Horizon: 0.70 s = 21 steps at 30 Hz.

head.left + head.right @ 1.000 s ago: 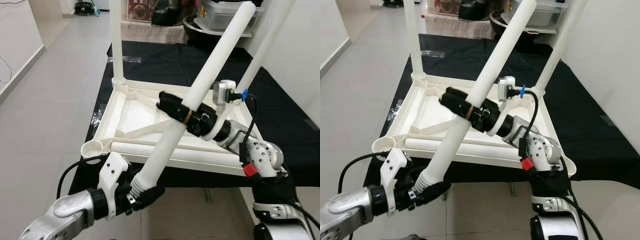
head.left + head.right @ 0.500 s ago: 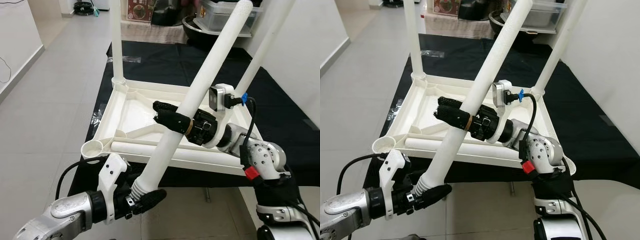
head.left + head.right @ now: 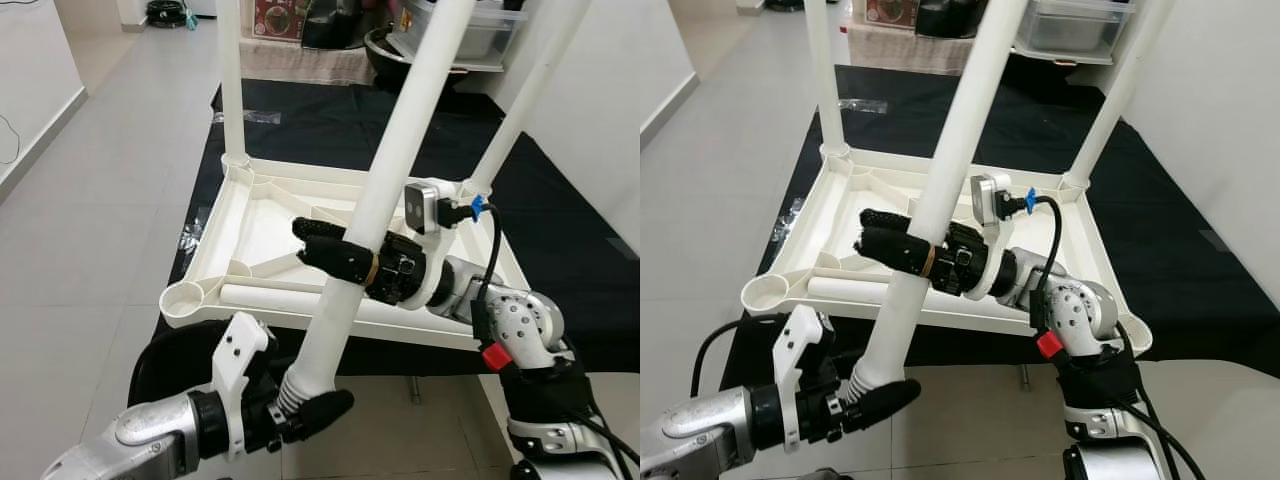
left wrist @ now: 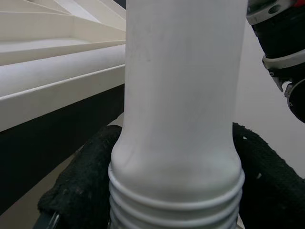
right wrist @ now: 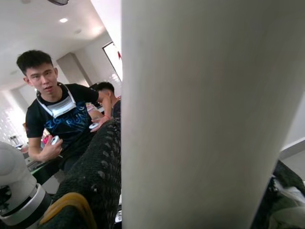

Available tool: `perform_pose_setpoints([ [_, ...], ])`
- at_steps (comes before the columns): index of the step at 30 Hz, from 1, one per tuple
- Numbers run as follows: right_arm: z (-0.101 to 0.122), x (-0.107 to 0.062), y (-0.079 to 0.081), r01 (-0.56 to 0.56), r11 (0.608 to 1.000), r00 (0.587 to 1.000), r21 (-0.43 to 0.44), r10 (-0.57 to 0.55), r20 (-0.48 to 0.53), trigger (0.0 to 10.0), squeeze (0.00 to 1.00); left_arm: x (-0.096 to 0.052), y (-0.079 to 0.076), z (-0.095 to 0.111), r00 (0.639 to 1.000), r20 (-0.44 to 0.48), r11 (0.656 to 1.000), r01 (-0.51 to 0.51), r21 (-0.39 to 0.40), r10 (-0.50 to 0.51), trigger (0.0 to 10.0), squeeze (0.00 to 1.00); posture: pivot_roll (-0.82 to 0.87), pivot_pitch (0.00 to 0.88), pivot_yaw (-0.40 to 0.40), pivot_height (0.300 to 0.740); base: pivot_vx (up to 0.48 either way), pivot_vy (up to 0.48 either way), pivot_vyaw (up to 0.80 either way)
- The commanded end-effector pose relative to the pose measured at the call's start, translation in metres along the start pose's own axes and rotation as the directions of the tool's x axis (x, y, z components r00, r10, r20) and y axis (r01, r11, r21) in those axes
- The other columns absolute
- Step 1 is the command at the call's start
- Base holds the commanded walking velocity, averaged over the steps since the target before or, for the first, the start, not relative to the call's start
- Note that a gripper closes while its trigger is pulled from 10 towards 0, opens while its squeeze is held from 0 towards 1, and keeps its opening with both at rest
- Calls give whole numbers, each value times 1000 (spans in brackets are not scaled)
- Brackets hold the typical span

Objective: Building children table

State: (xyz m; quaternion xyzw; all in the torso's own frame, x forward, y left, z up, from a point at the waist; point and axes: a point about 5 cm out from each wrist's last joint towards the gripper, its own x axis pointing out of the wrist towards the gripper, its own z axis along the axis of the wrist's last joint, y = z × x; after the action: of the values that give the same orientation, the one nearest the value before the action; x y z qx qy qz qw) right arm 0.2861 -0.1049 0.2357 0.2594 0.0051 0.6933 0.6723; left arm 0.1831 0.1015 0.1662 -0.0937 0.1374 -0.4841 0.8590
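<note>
Left eye view: left hand [image 3: 300,412] clamps the table leg [image 3: 390,170] at its threaded end, right hand [image 3: 335,255] clamped mid-shaft, over the upturned tabletop's [image 3: 250,215] near edge. Misaligned threads could cross-thread in the corner socket [image 3: 185,297].

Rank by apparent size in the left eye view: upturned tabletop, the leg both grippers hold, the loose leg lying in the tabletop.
1. Upturned tabletop
2. Held leg, though nearness to the camera enlarges it
3. Loose leg, partly hidden behind the held one

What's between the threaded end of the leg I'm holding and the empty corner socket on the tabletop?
In the left eye view, the threaded end sits below and in front of the corner socket; between them lie the tabletop's front rim and the black mat's edge.
</note>
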Motion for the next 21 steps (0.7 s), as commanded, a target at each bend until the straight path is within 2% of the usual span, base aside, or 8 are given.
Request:
perform_pose_setpoints([
  [1, -5, 2, 4, -44, 999, 999, 22, 44, -11, 10000, 0, 1, -6, 0, 1000, -5, 1000, 24, -1, -24, 10000, 0, 137, 101, -94, 740, 0, 0, 0],
  [4, -7, 3, 5, -53, 998, 998, 28, 54, -23, 10000, 0, 0, -5, 1, 1000, -4, 1000, 15, -5, -15, 10000, 0, 137, 101, -94, 740, 0, 0, 0],
  [5, -8, 2, 6, -64, 998, 997, 28, 65, -38, 9647, 0, 0, -5, 1, 1000, -3, 1000, 10, -8, -10, 10000, 0, 139, 101, -96, 740, 0, 0, 0],
  [8, -8, 2, 7, -66, 997, 997, 28, 67, -42, 9647, 0, 0, -5, 1, 1000, -3, 1000, 9, -9, -9, 10000, 0, 139, 101, -96, 740, 0, 0, 0],
  [9, -10, 1, 8, -69, 997, 996, 27, 71, -52, 10000, 0, -1, -5, 1, 1000, -4, 1000, 6, -11, -6, 10000, 0, 139, 102, -95, 740, 0, 0, 0],
  [18, -16, -1, 9, -72, 997, 993, 22, 74, -97, 10000, 0, -3, -5, -1, 1000, -10, 1000, -1, -17, 1, 10000, 0, 138, 103, -95, 740, 0, 0, 0],
  [19, -15, -2, 9, -67, 997, 993, 25, 69, -96, 4902, 0, -3, -5, -1, 1000, -11, 1000, -1, -17, 1, 10000, 0, 136, 102, -93, 740, 0, 0, 0],
  [21, -15, -2, 9, -65, 997, 993, 28, 68, -95, 4902, 0, -3, -5, -1, 1000, -11, 1000, -1, -17, 1, 10000, 0, 136, 102, -93, 740, 0, 0, 0],
])
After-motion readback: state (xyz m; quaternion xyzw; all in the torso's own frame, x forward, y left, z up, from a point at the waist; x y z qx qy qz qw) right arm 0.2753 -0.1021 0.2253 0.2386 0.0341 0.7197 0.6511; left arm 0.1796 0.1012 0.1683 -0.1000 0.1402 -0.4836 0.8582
